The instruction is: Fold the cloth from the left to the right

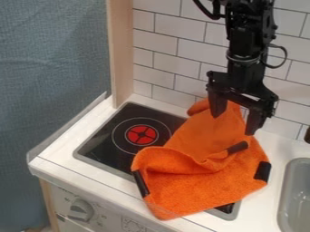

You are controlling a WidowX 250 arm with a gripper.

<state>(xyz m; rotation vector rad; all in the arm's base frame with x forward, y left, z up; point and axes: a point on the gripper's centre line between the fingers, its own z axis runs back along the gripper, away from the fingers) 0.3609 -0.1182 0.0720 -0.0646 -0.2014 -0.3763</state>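
First, at the left, the stove (97, 146) is set into the desk (57, 156), its red ring (142, 134) uncovered. Then comes the cloth (200, 192), rumpled over the stove's right part and the desk beside it, its long way running from the far side toward the near edge. One black patch (140, 182) marks its near left side, another (238, 147) sits inward on a raised fold, so the folding looks partly done. The end effector (235, 123) is at the cloth's far end, which is drawn up between the fingers, so it appears to be gripping the cloth. What matters next, I judge, is that the loose left side lies near and left of it, with the sink (297, 192) farther right.
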